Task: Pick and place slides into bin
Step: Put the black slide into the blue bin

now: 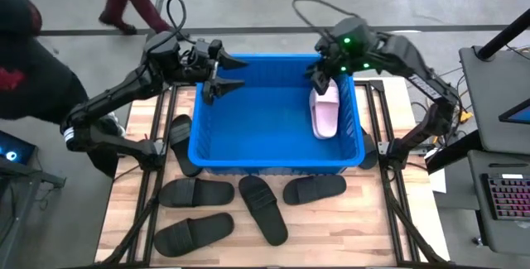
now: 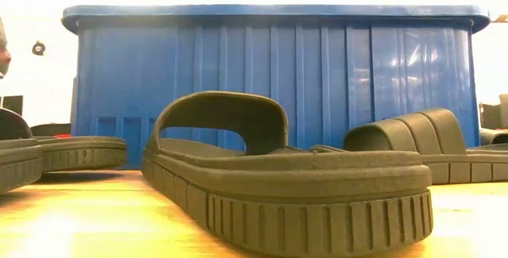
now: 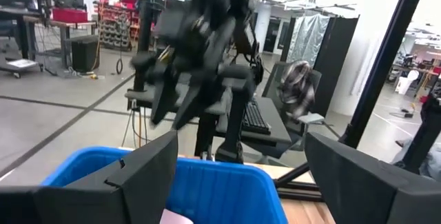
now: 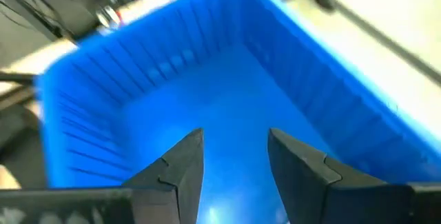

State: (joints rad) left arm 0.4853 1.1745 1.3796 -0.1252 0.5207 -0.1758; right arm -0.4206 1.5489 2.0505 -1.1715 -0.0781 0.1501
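- Counter [image 1: 389,228]: pale wooden slatted top with dark rails, carrying everything; largest item.
- Bin [image 1: 211,149]: large bright blue rectangular plastic crate with ribbed walls and a rimmed edge, set toward the counter's far edge, about midway between its left and right edges.
- Left arm: dark, reaching in over the bin's far-left corner; the left hand [image 1: 222,85] hangs above the bin with its fingers spread and nothing between them.
- Right arm: dark, reaching in over the bin's far-right corner; the right hand [image 1: 319,77] is above the bin's interior, fingers [image 4: 180,162] parted with a gap and empty in the right wrist view.
- Pale pink slip-on slide [image 1: 324,113]: one wide strap, lying inside the bin against its right wall, just beside the right hand.
- Matte black slip-on slides: four lie near the counter's near edge in front of the bin [image 1: 196,192] [image 1: 262,208] [image 1: 314,189] [image 1: 193,232]; a fifth [image 1: 183,143] lies along the bin's left wall. Each has a thick ribbed sole, as the low view shows [image 2: 317,202].
- Step in hand, as judged: the pink slide appears placed, so the right hand should lift clear of the rim before travelling to a black slide, then pinch the strap's arch, the easiest part to grip.
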